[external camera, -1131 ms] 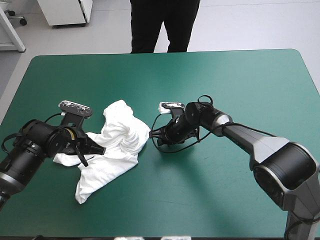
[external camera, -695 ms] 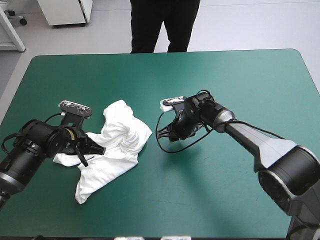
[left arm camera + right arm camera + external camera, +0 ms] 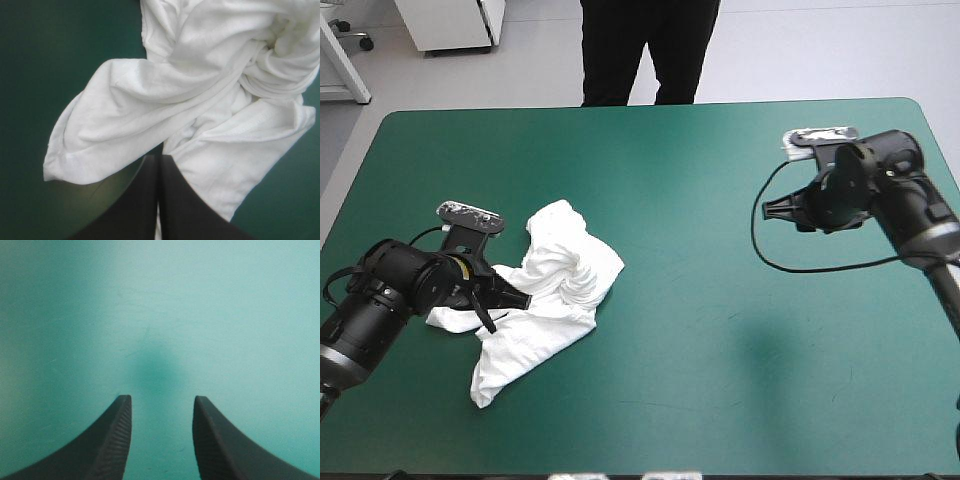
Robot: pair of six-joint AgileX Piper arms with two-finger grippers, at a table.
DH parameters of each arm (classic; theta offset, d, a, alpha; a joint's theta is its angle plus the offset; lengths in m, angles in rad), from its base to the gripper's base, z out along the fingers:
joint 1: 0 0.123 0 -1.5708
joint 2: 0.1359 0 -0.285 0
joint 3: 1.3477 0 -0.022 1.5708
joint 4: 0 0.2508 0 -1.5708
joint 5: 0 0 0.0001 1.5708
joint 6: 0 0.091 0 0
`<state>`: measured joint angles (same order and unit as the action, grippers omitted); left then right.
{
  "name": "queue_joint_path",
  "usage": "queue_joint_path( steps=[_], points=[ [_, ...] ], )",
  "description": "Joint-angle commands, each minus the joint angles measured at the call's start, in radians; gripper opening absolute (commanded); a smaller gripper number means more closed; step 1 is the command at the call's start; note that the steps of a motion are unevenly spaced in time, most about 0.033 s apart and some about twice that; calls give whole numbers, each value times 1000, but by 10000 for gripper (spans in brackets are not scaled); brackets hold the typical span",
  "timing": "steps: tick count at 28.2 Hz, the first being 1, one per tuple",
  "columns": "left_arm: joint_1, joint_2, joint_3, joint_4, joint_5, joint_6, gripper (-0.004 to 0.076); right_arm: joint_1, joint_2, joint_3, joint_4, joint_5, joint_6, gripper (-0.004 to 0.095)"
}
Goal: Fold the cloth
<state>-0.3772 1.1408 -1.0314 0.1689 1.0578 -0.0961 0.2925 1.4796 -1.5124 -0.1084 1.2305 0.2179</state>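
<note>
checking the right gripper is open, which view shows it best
The right wrist view: the right gripper shows its fingers apart over the teal-green cover. The high view shows it small, side-on; the left wrist view misses it.

Wears glossy black over barrel-shaped joints on the left arm [image 3: 390, 290]; turns grey along the right arm [image 3: 910, 205]; ends in curved black fingers [image 3: 116, 440], finely ribbed inside.

Plain white T-shirt [image 3: 560, 275], teal-green table cover [image 3: 720, 160], black fingers [image 3: 112, 445] with fine ridged pattern on inner edges
</note>
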Motion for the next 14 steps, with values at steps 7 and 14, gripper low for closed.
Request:
queue_joint_path(
  steps=[7, 14],
  points=[
    [0, -16, -34, 4, -48, -8, -9, -132, -299, 45, 50, 18, 3, 391],
    [0, -16, -34, 0, -56, -4, 53, -132, -427, 248, 44, 18, 33, 391]
  ],
)
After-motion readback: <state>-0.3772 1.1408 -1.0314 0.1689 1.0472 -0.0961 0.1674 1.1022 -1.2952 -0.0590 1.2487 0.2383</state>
